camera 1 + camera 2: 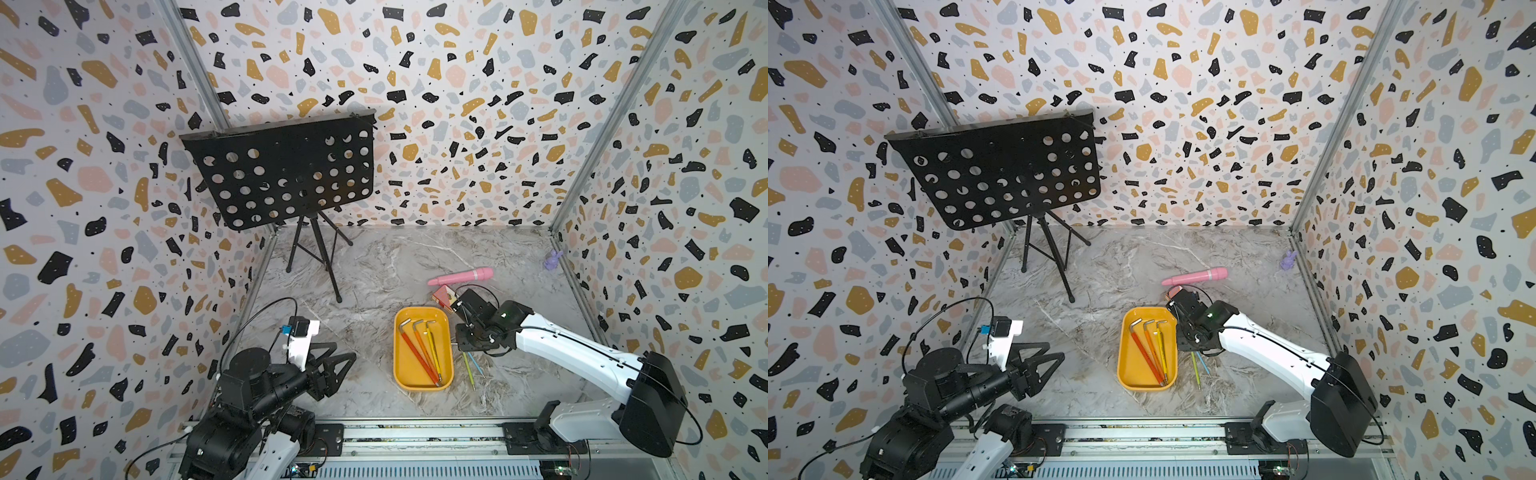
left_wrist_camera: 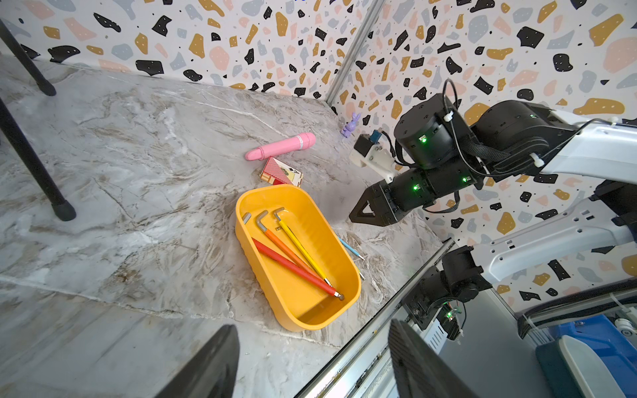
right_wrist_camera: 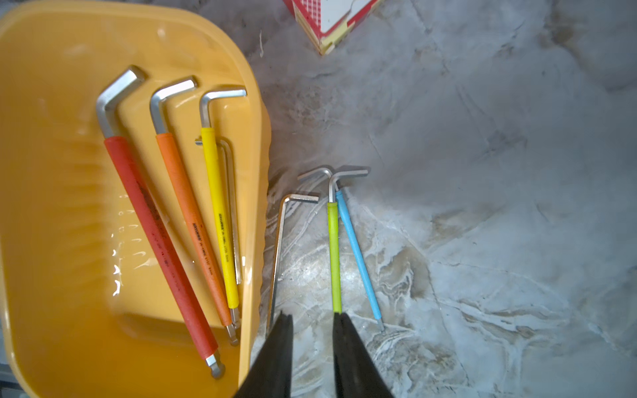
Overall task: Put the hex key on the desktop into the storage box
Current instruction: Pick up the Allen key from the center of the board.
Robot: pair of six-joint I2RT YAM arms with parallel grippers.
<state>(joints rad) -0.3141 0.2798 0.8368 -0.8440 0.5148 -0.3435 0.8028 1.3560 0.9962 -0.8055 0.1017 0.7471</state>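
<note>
Right gripper (image 3: pixel 312 316), jaws narrowly parted and empty, hangs above three hex keys (image 3: pixel 334 255) lying on the desk (image 3: pixel 482 206) just beside the storage box (image 3: pixel 51 172), which holds four more; left gripper (image 2: pixel 312 325) stands spread wide, empty.

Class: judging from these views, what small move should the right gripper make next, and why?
Probably shift the right gripper sideways so its open jaws straddle the green hex key. It lies on the desktop, outside the storage box, just off the gap between the jaws.
</note>
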